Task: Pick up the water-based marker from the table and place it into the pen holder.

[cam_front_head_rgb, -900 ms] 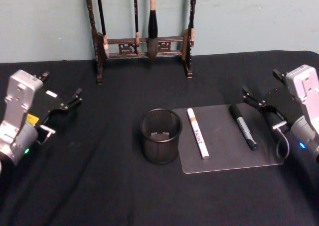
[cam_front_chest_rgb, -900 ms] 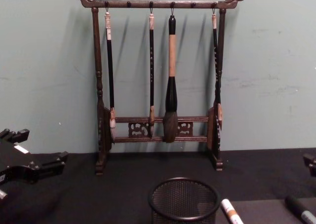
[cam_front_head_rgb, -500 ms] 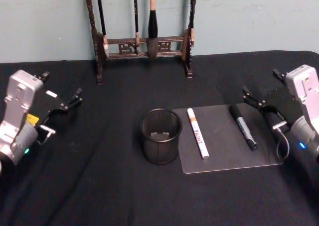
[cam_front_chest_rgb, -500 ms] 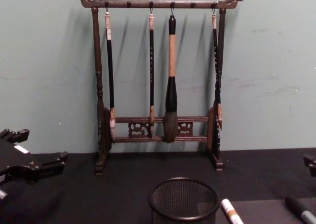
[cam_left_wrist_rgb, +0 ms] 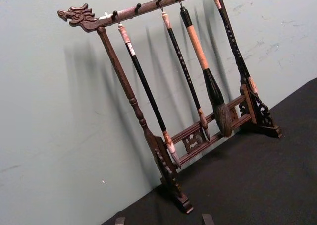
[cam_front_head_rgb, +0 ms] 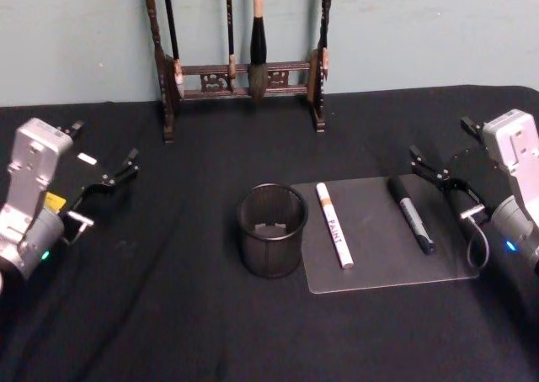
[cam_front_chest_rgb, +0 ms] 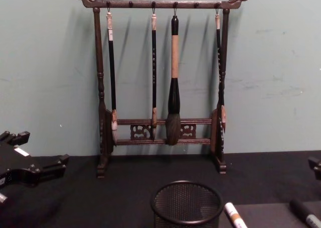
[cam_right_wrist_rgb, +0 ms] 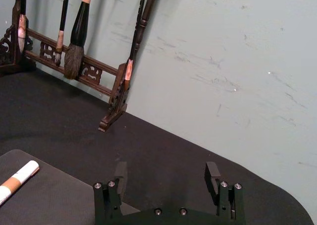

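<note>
Two markers lie side by side on a grey mat (cam_front_head_rgb: pixel 383 252): a white marker (cam_front_head_rgb: pixel 334 225) with an orange band and the word PAINT, and a black marker (cam_front_head_rgb: pixel 410 214). I cannot tell which one is the water-based marker. The pen holder (cam_front_head_rgb: pixel 271 230), a round black mesh cup, stands upright just left of the mat, and nothing stands in it. My right gripper (cam_front_head_rgb: pixel 442 140) hovers open just right of the black marker, with nothing between its fingers (cam_right_wrist_rgb: pixel 213 173). My left gripper (cam_front_head_rgb: pixel 105 144) is open at the far left, well away from the cup.
A tall dark wooden rack (cam_front_head_rgb: pixel 240 71) hung with brushes stands at the back against the green wall. Black cloth covers the table (cam_front_head_rgb: pixel 168 315). The chest view has the cup (cam_front_chest_rgb: pixel 187 204) low in the middle and the white marker's tip (cam_front_chest_rgb: pixel 233 214) beside it.
</note>
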Controlling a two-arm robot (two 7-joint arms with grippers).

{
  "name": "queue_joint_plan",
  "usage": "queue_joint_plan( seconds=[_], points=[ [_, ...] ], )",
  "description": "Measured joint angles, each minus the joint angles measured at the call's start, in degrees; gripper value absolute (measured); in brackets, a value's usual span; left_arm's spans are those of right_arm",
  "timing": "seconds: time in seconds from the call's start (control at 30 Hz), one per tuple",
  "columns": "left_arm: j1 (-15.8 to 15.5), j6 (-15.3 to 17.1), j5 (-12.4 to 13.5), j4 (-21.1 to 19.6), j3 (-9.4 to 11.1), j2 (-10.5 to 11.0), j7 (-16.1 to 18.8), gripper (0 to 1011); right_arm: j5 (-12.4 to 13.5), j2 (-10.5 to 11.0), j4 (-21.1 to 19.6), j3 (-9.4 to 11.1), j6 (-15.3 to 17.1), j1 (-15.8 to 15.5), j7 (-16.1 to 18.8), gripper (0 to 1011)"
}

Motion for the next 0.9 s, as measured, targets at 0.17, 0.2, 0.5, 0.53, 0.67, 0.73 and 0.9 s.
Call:
queue_joint_plan(
  seconds=[0.17,0.2,0.5,0.53,0.67,0.73,0.9],
  points=[
    [0.0,0.0,0.0,0.0,0.0,0.0,0.0,1001,0.0,0.0,0.0,0.0,0.0,0.0,0.0,1000],
    [0.0,0.0,0.0,0.0,0.0,0.0,0.0,1001,0.0,0.0,0.0,0.0,0.0,0.0,0.0,1000],
    [0.0,0.0,0.0,0.0,0.0,0.0,0.0,1001,0.0,0.0,0.0,0.0,0.0,0.0,0.0,1000],
    [0.0,0.0,0.0,0.0,0.0,0.0,0.0,1001,0.0,0.0,0.0,0.0,0.0,0.0,0.0,1000],
    [0.0,0.0,0.0,0.0,0.0,0.0,0.0,1001,0.0,0.0,0.0,0.0,0.0,0.0,0.0,1000],
    [0.0,0.0,0.0,0.0,0.0,0.0,0.0,1001,0.0,0.0,0.0,0.0,0.0,0.0,0.0,1000],
    [0.0,0.0,0.0,0.0,0.0,0.0,0.0,1001,0.0,0.0,0.0,0.0,0.0,0.0,0.0,1000]
  ],
)
